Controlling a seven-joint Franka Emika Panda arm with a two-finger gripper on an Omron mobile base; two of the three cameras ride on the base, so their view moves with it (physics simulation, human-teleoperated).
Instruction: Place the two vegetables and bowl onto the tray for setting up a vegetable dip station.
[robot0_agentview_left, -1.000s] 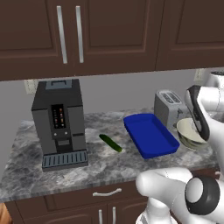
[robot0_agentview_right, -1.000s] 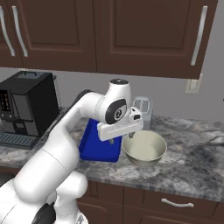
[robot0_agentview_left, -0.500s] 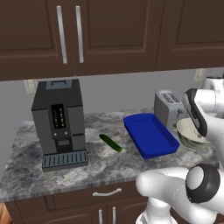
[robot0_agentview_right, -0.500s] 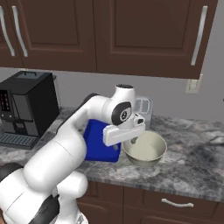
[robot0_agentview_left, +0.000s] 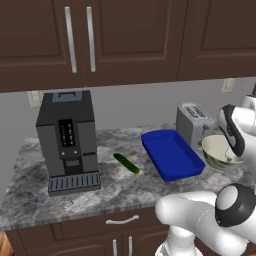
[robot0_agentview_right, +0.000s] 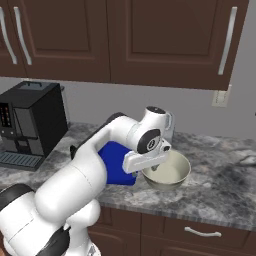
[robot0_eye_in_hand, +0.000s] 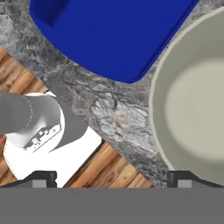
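The counter (robot0_agentview_left: 100, 187) is carrying everything. The tray (robot0_agentview_left: 172, 155) is lying near the toaster (robot0_agentview_left: 192, 120), the bowl (robot0_agentview_right: 167, 171) just beside it. The cucumber (robot0_agentview_left: 126, 163) is lying left of the tray. I am holding my gripper (robot0_eye_in_hand: 111, 177) wide over the bowl's rim.

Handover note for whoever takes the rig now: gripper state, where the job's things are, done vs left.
Gripper: open, holding nothing, poised over the near rim of the bowl, one fingertip over the bowl, the other outside it.
Bowl: on the counter just right of the tray, in front of the toaster.
Tray: holds nothing.
Cucumber: on the counter between the coffee machine and the tray.
Carrot: cannot place it from these views.
Done: nothing on the tray yet.
Left: bowl, cucumber and carrot all go on the tray.
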